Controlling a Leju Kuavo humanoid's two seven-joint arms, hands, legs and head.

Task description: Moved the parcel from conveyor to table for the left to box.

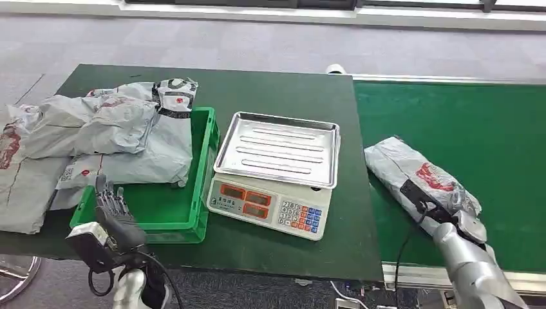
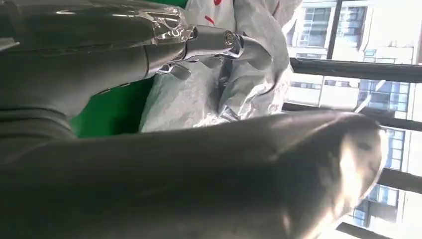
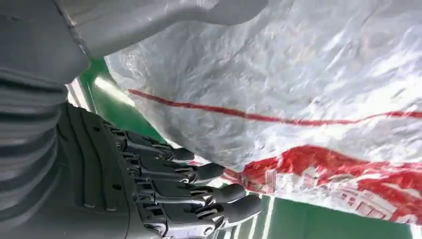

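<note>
The parcel [image 1: 412,168] against my right hand [image 1: 430,207] was crinkled grey plastic film with a soft sheen and red print, and my fingers [image 3: 199,194] beside it were dark matt plastic with bare metal at the links. The scale [image 1: 273,175] carried a ribbed, glossy steel tray [image 1: 279,148] over a smooth cream plastic body. The box [image 1: 164,209] was shiny green plastic, and the conveyor [image 1: 489,135] a matt green belt.

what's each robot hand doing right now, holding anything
Left robot hand: open, holding nothing, by the green crate.
Right robot hand: open, moving against the parcel on the conveyor.
</note>
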